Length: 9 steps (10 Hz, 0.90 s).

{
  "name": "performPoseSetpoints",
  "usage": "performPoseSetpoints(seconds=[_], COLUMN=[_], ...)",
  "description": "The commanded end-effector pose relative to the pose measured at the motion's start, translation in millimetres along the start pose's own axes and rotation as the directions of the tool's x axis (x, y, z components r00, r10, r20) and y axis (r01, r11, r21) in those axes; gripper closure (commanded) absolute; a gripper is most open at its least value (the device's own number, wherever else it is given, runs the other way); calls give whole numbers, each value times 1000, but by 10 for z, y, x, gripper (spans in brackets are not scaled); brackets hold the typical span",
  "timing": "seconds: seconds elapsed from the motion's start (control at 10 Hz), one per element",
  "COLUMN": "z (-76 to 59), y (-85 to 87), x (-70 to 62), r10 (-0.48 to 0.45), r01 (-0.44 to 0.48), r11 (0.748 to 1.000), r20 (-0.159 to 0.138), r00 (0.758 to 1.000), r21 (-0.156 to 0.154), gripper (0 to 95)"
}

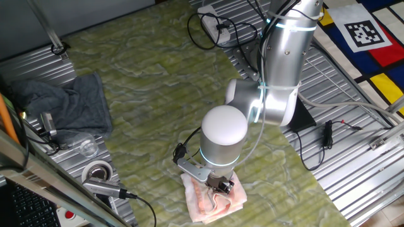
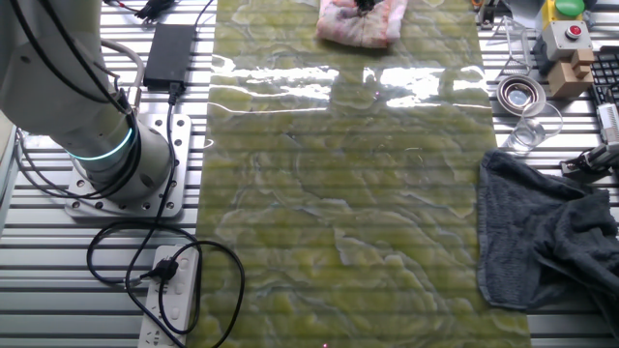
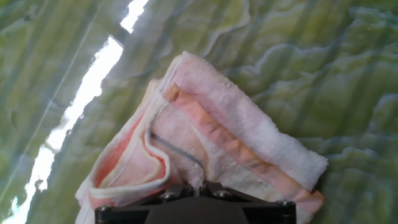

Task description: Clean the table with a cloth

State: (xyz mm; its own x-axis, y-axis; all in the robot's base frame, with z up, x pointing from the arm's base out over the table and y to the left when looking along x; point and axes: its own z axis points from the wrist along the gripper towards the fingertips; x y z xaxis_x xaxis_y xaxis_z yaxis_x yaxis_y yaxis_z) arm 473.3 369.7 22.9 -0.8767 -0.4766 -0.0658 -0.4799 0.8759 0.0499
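Cloth (image 1: 213, 197), pink-and-white and folded, is shown directly beneath the gripper (image 1: 220, 186) in one fixed view, lying on the green marbled table (image 1: 158, 82) near its edge. The fingers are seen pressed into the top folds; whether fabric is actually pinched between them cannot be told from here. A grey towel (image 1: 69, 101) lies well away from the gripper, off the marbled surface.

In the other fixed view, the cloth (image 2: 361, 21) is seen at the far end of the table (image 2: 338, 193), with nearly the whole surface judged unwiped.

In the hand view, the cloth (image 3: 205, 149) is bunched just ahead of the gripper body, and the fingertips are hidden. For a good wipe, steady downward pressure should be kept, and the stroke drawn so the folds trail flat rather than roll up.
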Motion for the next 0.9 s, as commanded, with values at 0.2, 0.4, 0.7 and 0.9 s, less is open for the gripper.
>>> performPoseSetpoints(seconds=[0.2,0.4,0.7,0.9], z=[-42,-33,-100,-162], y=[-80,-143,-265,-401], x=[88,159,265,350], r10=[-43,-73,-102,-133], r01=[43,73,102,133], r11=[999,997,995,991], r20=[-7,-11,-19,-22], r00=[999,997,995,991], r21=[6,13,13,14], gripper=[950,950,950,950])
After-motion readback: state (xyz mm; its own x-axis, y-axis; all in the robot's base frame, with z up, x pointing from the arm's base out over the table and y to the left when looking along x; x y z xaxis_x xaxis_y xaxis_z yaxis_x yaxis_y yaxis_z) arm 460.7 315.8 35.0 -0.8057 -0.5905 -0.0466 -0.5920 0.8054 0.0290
